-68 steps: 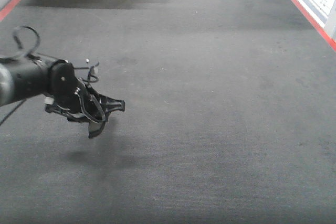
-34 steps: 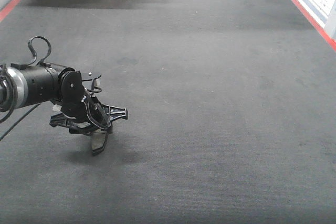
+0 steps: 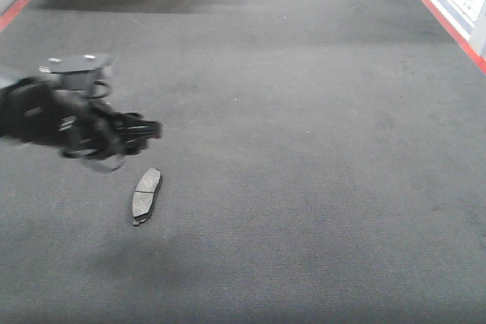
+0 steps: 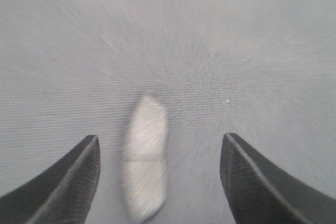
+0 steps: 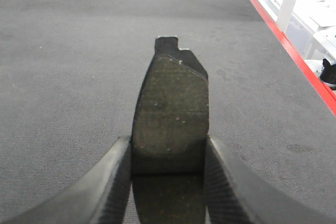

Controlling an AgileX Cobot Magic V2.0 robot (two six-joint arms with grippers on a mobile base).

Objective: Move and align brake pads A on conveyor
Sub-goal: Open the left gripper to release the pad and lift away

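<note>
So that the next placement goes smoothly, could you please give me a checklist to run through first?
1. Left pincer open, not touching the placed pad: ok.
2. Placed pad lying flat on the conveyor: ok.
3. Right pincer shut on the held pad: ok.
4. Held pad sitting straight between the jaws: ok.
5. Left arm out of the right arm's path: cannot tell, it is blurred in the front view.
6. Remaining pads located: cannot tell, only two are in view.
</note>
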